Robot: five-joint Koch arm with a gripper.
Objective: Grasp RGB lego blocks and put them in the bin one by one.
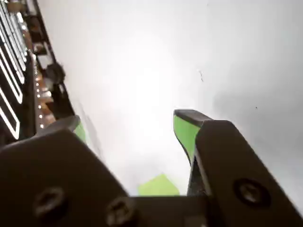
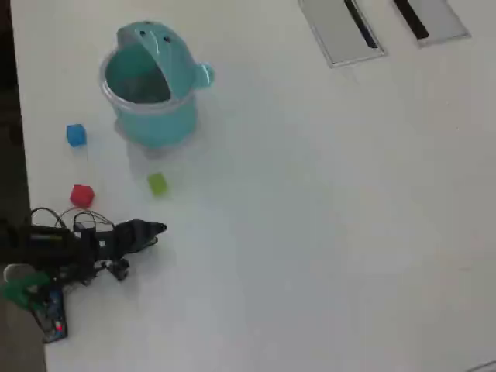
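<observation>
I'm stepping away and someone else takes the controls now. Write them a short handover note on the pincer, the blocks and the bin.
Pincer: open in the wrist view, nothing between its green-padded tips, only white table and the green block in view. In the overhead view it sits near the left edge, below the blocks.
Blocks, all on the table: blue block left of the bin, red block just above the arm, green block just below the bin.
Bin: upright, lid tipped back, mouth open; no block shows inside.
Done: nothing binned as far as shown.
Left: all three blocks, one at a time. Red and green lie nearest the pincer.
</observation>
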